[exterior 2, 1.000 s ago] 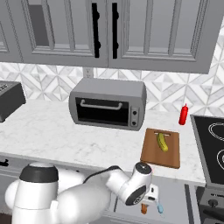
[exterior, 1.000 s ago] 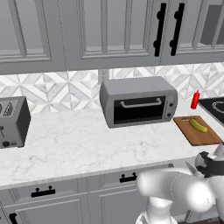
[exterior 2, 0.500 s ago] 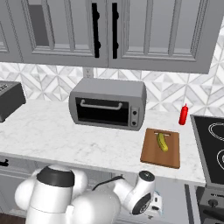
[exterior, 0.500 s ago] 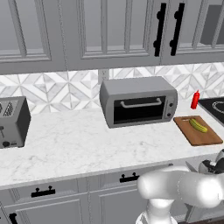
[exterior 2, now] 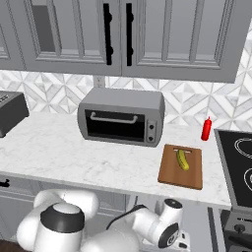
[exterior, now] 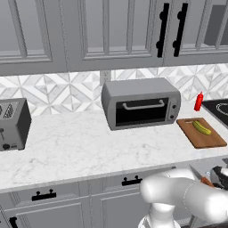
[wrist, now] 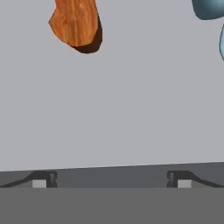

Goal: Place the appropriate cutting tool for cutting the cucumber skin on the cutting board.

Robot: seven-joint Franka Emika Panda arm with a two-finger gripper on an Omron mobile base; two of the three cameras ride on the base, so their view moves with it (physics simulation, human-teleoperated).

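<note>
Even, soft light fills the kitchen, bright but without glare. The toaster oven (exterior: 140, 103) casts only a faint shadow onto the marble counter (exterior: 71, 147). Edges look slightly soft, rendered rather than sharp. Up close, a wooden handle (wrist: 76, 24) at eleven o'clock throws a small dark shadow toward four o'clock.

toaster oven (exterior: 141, 103): grey, door shut, at the back of the bench, near 12 o'clock
toaster (exterior: 13, 124): silver, two slots, far off at 9 o'clock
red bottle (exterior: 198, 101): upright by the backsplash, at 2 o'clock from the oven
stovetop (exterior 2: 239, 166): black, ring marks, at the 3 o'clock end
bench (exterior: 71, 147): white marble
wall cabinets (exterior 2: 118, 34): grey, black handles
wooden handle (wrist: 78, 24): brown, rounded end, on a grey surface
blue object (wrist: 211, 9): partly cut off, at 1 o'clock in the hand view
</note>
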